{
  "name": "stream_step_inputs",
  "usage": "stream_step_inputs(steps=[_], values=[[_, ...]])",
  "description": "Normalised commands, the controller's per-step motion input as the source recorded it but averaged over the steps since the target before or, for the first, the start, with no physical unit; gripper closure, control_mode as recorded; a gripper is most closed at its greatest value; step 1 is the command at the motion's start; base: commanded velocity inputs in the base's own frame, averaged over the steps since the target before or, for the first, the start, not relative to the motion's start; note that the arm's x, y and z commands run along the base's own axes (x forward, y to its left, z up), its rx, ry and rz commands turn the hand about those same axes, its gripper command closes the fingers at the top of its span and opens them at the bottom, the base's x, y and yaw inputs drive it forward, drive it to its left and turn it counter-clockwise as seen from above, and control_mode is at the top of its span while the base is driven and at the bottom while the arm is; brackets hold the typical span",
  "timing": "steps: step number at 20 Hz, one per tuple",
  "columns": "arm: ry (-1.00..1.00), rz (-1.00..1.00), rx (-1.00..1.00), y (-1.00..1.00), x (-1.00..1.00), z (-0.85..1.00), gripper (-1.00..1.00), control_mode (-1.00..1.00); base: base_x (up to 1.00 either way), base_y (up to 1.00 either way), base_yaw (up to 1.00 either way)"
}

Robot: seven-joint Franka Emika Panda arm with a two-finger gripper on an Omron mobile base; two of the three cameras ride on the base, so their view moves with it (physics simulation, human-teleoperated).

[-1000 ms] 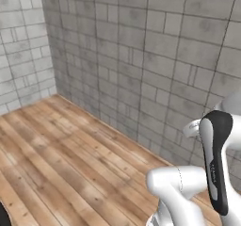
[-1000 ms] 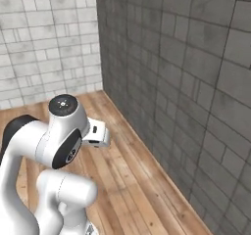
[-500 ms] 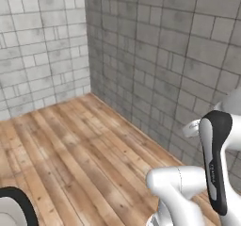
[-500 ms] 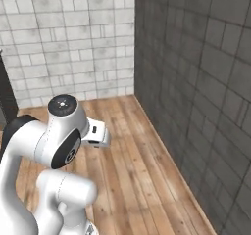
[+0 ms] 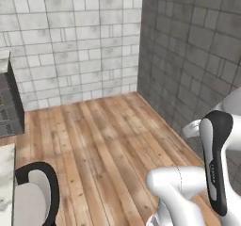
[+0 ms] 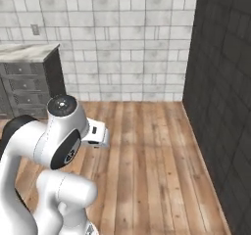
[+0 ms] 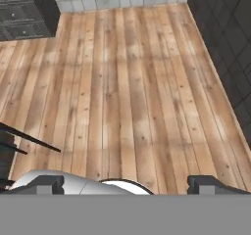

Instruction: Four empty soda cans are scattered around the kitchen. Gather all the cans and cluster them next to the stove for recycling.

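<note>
- Two dark fingertips of the gripper [image 7: 127, 185] are seen spread wide apart above bare wooden floor [image 7: 127, 82], nothing held between them.
- No position can be given for the soda cans or stove from these views.
- A dark drawer cabinet [image 6: 29, 84] with marble top is set against the white brick wall [image 6: 122, 28].
- A dark grey wall [image 6: 223, 82] is met at the corner.

Floor [image 5: 108, 145] under me is wood planks, warm brown with lots of grain, kind of a satin look. Back wall [image 5: 70, 36] is pale brick-style tile, matt with a bit of mottling. Side wall [image 6: 225, 82] is the same tile in dark grey, rougher looking. Cabinet [image 6: 29, 82] has dark matt drawer fronts and a marble-looking top [image 6: 27, 52]. My arm [image 6: 49, 146] is smooth glossy white plastic with dark joints.
</note>
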Motion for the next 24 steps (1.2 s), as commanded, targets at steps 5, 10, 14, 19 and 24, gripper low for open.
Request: stream_step_inputs(steps=[5, 10, 14, 19, 24], values=[[0.0, 0.0, 0.0, 0.0, 0.0, 0.0, -1.0, 1.0, 0.66, -0.38, 0.32], [0.0, 0.0, 0.0, 0.0, 0.0, 0.0, -1.0, 1.0, 0.83, -0.45, 0.29], [0.0, 0.0, 0.0, 0.0, 0.0, 0.0, -1.0, 1.0, 0.64, -0.37, 0.38], [0.0, 0.0, 0.0, 0.0, 0.0, 0.0, -1.0, 1.0, 0.46, -0.19, 0.45], [0.0, 0.0, 0.0, 0.0, 0.0, 0.0, -1.0, 1.0, 0.4, -0.26, 0.49]])
